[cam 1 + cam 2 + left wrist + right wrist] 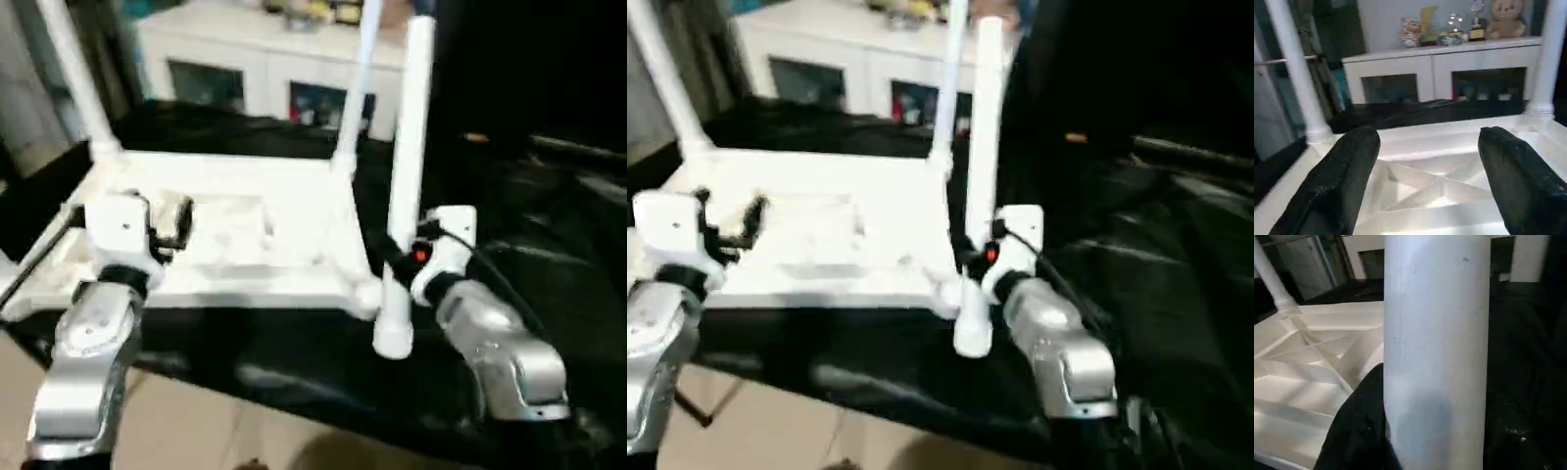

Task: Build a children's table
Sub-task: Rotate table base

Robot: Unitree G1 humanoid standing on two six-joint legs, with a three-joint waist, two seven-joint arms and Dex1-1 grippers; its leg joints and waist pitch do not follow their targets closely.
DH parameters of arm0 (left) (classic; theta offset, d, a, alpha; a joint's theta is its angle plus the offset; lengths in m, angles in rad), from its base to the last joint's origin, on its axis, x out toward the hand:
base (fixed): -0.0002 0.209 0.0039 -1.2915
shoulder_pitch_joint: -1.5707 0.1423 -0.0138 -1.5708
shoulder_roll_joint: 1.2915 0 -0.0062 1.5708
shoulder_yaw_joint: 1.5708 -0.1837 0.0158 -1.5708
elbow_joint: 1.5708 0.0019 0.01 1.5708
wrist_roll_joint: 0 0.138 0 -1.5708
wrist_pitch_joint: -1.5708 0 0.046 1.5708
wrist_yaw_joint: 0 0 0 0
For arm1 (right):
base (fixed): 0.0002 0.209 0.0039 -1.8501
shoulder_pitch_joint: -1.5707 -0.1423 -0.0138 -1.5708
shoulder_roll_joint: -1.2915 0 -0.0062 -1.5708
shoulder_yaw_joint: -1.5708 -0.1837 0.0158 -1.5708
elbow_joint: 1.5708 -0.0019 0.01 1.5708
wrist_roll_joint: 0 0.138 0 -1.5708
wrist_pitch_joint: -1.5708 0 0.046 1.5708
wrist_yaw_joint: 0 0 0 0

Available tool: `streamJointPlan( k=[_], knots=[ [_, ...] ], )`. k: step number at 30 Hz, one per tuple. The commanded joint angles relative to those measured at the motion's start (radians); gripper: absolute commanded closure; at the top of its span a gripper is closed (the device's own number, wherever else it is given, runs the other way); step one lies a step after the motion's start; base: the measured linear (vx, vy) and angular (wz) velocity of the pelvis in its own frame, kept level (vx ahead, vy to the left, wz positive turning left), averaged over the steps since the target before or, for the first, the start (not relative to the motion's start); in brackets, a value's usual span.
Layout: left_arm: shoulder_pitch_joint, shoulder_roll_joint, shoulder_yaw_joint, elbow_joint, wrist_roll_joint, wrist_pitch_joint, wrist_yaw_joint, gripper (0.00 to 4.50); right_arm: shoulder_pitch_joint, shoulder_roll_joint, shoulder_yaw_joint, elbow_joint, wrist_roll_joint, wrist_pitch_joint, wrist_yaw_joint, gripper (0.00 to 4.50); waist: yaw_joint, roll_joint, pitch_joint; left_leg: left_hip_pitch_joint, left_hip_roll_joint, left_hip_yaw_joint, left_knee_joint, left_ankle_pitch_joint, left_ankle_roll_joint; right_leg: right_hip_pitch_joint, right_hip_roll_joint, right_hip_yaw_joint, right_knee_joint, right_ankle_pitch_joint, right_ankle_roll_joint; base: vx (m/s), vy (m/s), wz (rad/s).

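Tabletop lies underside-up on the black bench, two legs socketed at far corners. Right gripper clamps a third leg upright beside the near right corner. Left wrist view: left gripper fingers wide apart, empty, over the ribs; cabinet with toys behind.

We see a black-covered table; on it the white tabletop lies underside up.

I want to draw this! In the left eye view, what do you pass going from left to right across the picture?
Left gripper open over the tabletop → far fitted leg → leg held upright in the right gripper → black cloth.
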Motion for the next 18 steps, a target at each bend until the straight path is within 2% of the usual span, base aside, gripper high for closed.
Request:
streamJointPlan(
  k=[1, 2, 3, 4, 5, 6, 7, 8, 9, 10, 11, 12, 13, 14, 15, 16, 17, 18],
  knots=[
    [0.000, -0.009, -0.019, -0.018, 0.006, 0.011, 0.008, 0.77, 0.003, -0.015, -0.017, 0.004, -0.011, 0.012, -0.001, 2.75, -0.009, 0.023, -0.050, 0.062, 0.168, -0.107, -0.155, -0.475, -0.336, -0.003, -0.069, 0.031, -0.040, 0.024, -0.079, -0.079, 0.074, 0.01],
    [0.000, -0.017, -0.015, -0.019, -0.004, 0.016, 0.010, 0.77, 0.000, -0.016, -0.019, 0.008, -0.011, 0.011, -0.001, 2.75, -0.034, 0.033, -0.047, 0.057, 0.213, -0.149, -0.194, -0.648, -0.383, 0.006, -0.039, 0.017, -0.022, -0.072, -0.052, -0.079, 0.074, 0.01],
    [0.000, -0.016, -0.019, -0.020, -0.003, 0.022, 0.008, 0.77, -0.003, -0.017, -0.021, 0.012, -0.011, 0.011, -0.001, 2.75, -0.035, 0.042, -0.039, 0.040, 0.238, -0.147, -0.234, -0.764, -0.348, 0.010, -0.026, 0.010, 0.015, -0.093, -0.013, -0.088, 0.027, 0.04],
    [-0.004, -0.008, -0.028, -0.020, 0.002, 0.033, 0.001, 0.77, -0.012, -0.016, -0.026, 0.019, -0.011, 0.011, -0.003, 2.75, -0.033, 0.030, -0.039, 0.024, 0.219, -0.133, -0.239, -0.794, -0.272, 0.022, -0.031, 0.019, 0.029, -0.087, 0.003, -0.086, -0.030, 0.09],
    [-0.005, -0.006, -0.030, -0.019, 0.004, 0.036, 0.000, 0.77, -0.014, -0.015, -0.027, 0.020, -0.011, 0.011, -0.003, 2.75, -0.028, 0.026, -0.036, 0.015, 0.190, -0.109, -0.229, -0.792, -0.245, 0.020, -0.041, 0.032, 0.014, -0.104, -0.004, -0.086, -0.030, 0.09],
    [-0.011, 0.004, -0.038, -0.017, 0.017, 0.047, -0.007, 0.77, -0.026, -0.016, -0.032, 0.025, -0.010, 0.010, -0.001, 2.75, -0.037, -0.004, -0.031, 0.035, 0.110, -0.080, -0.138, -0.723, -0.220, -0.015, -0.105, 0.077, -0.091, -0.348, -0.044, -0.081, -0.071, -0.02],
    [-0.012, 0.006, -0.039, -0.017, 0.018, 0.049, -0.008, 0.77, -0.027, -0.017, -0.033, 0.025, -0.010, 0.009, -0.001, 2.75, -0.017, -0.029, -0.029, 0.051, 0.068, -0.094, 0.040, -0.342, -0.129, -0.025, -0.238, 0.118, -0.204, -0.707, -0.027, -0.067, -0.058, -0.21],
    [-0.024, 0.022, -0.047, -0.012, 0.033, 0.056, -0.026, 0.77, -0.039, -0.022, -0.036, 0.026, -0.002, 0.013, 0.010, 2.75, -0.015, -0.029, -0.023, 0.019, 0.061, -0.118, 0.060, -0.154, -0.090, 0.003, -0.242, 0.130, -0.205, -0.763, -0.013, -0.067, -0.058, -0.21],
    [-0.033, 0.031, -0.051, -0.008, 0.036, 0.061, -0.036, 0.77, -0.045, -0.031, -0.032, 0.026, 0.004, 0.013, 0.030, 2.75, -0.007, -0.014, -0.006, -0.001, 0.063, -0.126, 0.051, -0.030, -0.108, 0.030, -0.227, 0.066, -0.205, -0.819, -0.007, -0.035, -0.016, -0.38],
    [-0.046, 0.045, -0.058, -0.003, 0.040, 0.058, -0.054, 0.77, -0.053, -0.043, -0.025, 0.025, 0.009, 0.012, 0.057, 2.75, -0.011, 0.007, -0.013, 0.023, 0.093, -0.133, -0.036, -0.231, -0.138, 0.027, -0.142, 0.026, -0.169, -0.710, -0.026, -0.044, 0.026, -0.24],
    [-0.057, 0.051, -0.061, 0.002, 0.028, 0.062, -0.073, 0.77, -0.059, -0.052, -0.019, 0.025, 0.013, 0.011, 0.079, 2.75, -0.020, 0.016, -0.023, 0.037, 0.120, -0.143, -0.070, -0.377, -0.163, 0.023, -0.102, 0.010, -0.142, -0.598, -0.030, -0.044, 0.026, -0.24],
    [-0.064, 0.055, -0.062, 0.006, 0.020, 0.065, -0.086, 0.77, -0.063, -0.058, -0.015, 0.025, 0.015, 0.010, 0.092, 2.75, -0.038, 0.041, -0.033, 0.033, 0.145, -0.170, -0.107, -0.533, -0.191, 0.044, -0.085, 0.007, -0.103, -0.317, -0.058, -0.062, 0.047, -0.08],
    [-0.078, 0.055, -0.063, 0.011, 0.004, 0.079, -0.100, 0.77, -0.071, -0.063, -0.015, 0.026, 0.030, 0.016, 0.117, 2.75, -0.048, 0.052, -0.030, 0.028, 0.143, -0.177, -0.132, -0.606, -0.205, 0.056, -0.081, 0.006, -0.083, -0.118, -0.092, -0.061, 0.044, -0.17],
    [-0.113, 0.042, -0.055, 0.021, -0.042, 0.097, -0.122, 0.77, -0.086, -0.081, -0.012, 0.025, 0.064, 0.029, 0.178, 2.75, -0.053, 0.046, -0.028, 0.029, 0.141, -0.174, -0.135, -0.625, -0.202, 0.057, -0.085, 0.007, -0.087, -0.090, -0.098, -0.061, 0.044, -0.17],
    [-0.164, 0.020, -0.042, 0.032, -0.119, 0.128, -0.159, 0.77, -0.108, -0.111, -0.007, 0.019, 0.119, 0.060, 0.274, 2.75, -0.051, 0.053, -0.021, 0.044, 0.134, -0.160, -0.127, -0.689, -0.209, 0.043, -0.098, 0.014, -0.107, -0.168, -0.108, -0.060, 0.030, -0.05],
    [-0.168, 0.018, -0.041, 0.032, -0.125, 0.130, -0.161, 0.77, -0.109, -0.114, -0.007, 0.019, 0.123, 0.062, 0.281, 2.75, -0.049, 0.038, -0.017, 0.056, 0.125, -0.145, -0.113, -0.695, -0.205, 0.035, -0.117, 0.020, -0.135, -0.313, -0.112, 0.000, 0.000, 0.00],
    [-0.195, -0.001, -0.027, 0.031, -0.202, 0.161, -0.197, 0.60, -0.118, -0.136, -0.002, 0.012, 0.156, 0.085, 0.340, 2.75, -0.048, 0.043, -0.014, 0.056, 0.122, -0.140, -0.107, -0.677, -0.203, 0.033, -0.126, 0.023, -0.145, -0.372, -0.111, 0.000, 0.000, 0.00],
    [-0.208, -0.011, -0.020, 0.030, -0.241, 0.178, -0.217, 0.50, -0.122, -0.149, 0.001, 0.010, 0.173, 0.099, 0.371, 2.75, -0.047, 0.030, -0.009, 0.052, 0.117, -0.132, -0.101, -0.632, -0.183, 0.039, -0.137, 0.019, -0.166, -0.503, -0.094, 0.000, 0.000, 0.00]
  ],
)
